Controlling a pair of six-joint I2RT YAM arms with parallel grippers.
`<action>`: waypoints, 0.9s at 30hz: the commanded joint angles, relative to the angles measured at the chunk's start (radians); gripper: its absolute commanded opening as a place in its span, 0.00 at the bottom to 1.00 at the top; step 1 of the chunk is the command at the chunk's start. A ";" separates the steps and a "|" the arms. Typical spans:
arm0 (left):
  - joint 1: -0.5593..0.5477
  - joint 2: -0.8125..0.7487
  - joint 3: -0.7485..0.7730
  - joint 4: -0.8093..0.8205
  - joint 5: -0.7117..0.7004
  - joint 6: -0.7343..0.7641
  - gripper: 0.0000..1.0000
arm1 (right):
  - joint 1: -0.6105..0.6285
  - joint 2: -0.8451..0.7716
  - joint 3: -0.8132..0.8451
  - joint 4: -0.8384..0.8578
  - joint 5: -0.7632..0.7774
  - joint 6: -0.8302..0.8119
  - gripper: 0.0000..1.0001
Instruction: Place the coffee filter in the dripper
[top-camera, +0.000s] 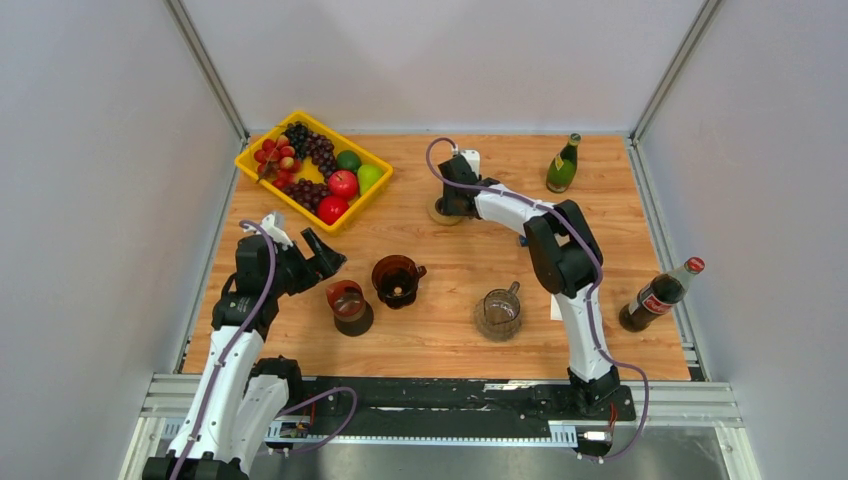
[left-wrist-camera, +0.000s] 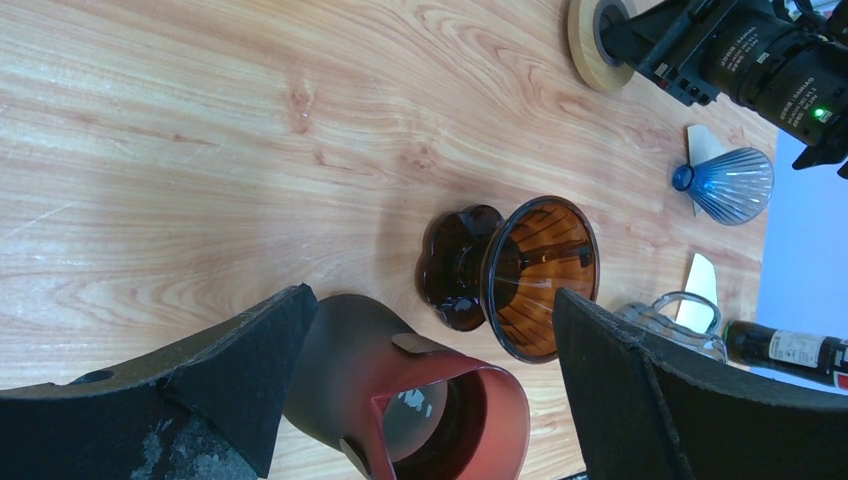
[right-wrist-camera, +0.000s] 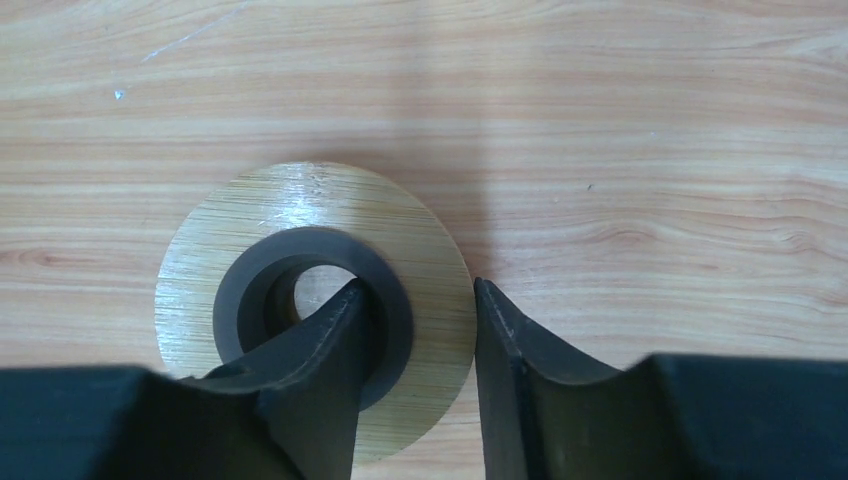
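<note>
The amber glass dripper (top-camera: 397, 280) stands mid-table and also shows in the left wrist view (left-wrist-camera: 540, 275). My left gripper (top-camera: 330, 262) is open and empty, its jaws wide apart (left-wrist-camera: 430, 300) over a red-brown cup (top-camera: 349, 306). A white paper filter (left-wrist-camera: 702, 285) lies by the glass server (top-camera: 499, 314). Another filter (left-wrist-camera: 698, 143) lies by a blue dripper (left-wrist-camera: 735, 185). My right gripper (top-camera: 455, 195) is at the back, closed on a wooden disc with a dark ring (right-wrist-camera: 310, 300). One finger is in the ring's hole and the other at the disc's outer edge (right-wrist-camera: 418, 290).
A yellow tray of fruit (top-camera: 258, 150) sits at the back left. A green bottle (top-camera: 563, 165) stands at the back right and a cola bottle (top-camera: 660, 295) at the right edge. The red-brown cup (left-wrist-camera: 400, 390) sits close beside the amber dripper.
</note>
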 joint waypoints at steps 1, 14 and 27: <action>-0.003 -0.005 0.005 -0.004 -0.006 -0.014 1.00 | -0.003 0.015 0.023 0.004 0.013 -0.001 0.35; -0.003 -0.045 0.064 -0.118 -0.048 0.015 1.00 | -0.001 -0.215 -0.034 -0.004 -0.099 -0.107 0.00; -0.003 -0.110 0.149 -0.177 -0.182 0.026 1.00 | 0.208 -0.406 0.027 -0.279 -0.383 -0.114 0.00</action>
